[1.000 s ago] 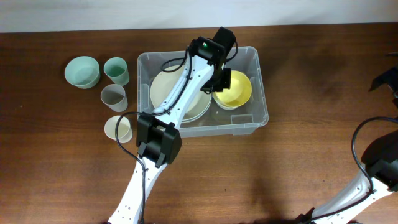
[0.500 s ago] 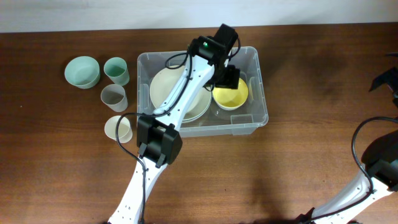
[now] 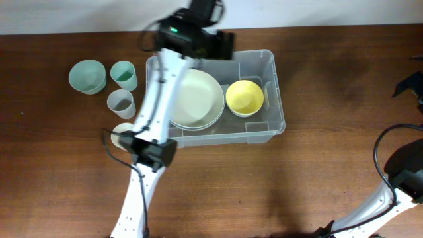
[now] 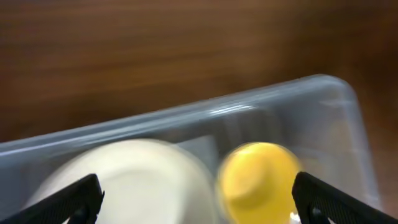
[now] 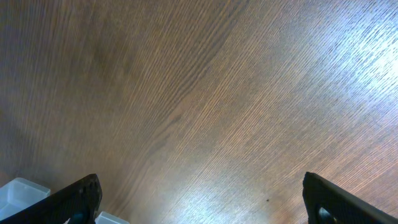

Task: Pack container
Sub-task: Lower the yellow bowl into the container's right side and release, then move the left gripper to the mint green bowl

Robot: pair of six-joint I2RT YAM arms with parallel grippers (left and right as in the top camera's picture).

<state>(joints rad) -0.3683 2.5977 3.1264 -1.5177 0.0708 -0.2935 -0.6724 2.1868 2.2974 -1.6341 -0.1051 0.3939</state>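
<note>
1. The left hand [image 4: 199,202] is spread wide and empty, blurred above the container [image 3: 278,99] on the table's [image 3: 317,165] far middle
2. Only the fingertips of the right hand [image 5: 202,202] show, set wide apart

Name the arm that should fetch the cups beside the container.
Left. The left gripper, open and empty, hovers over the far rim of the container, close to the cups; the right arm sits far off at the right edge.

Container [image 3: 281,112] interior: stacked plates [image 3: 198,99] fill the left half, yellow bowl [image 3: 245,97] the right; bare floor along the near wall. Left arm [image 3: 157,89] crosses the left rim. Table [image 3: 337,99] open rightward.
</note>
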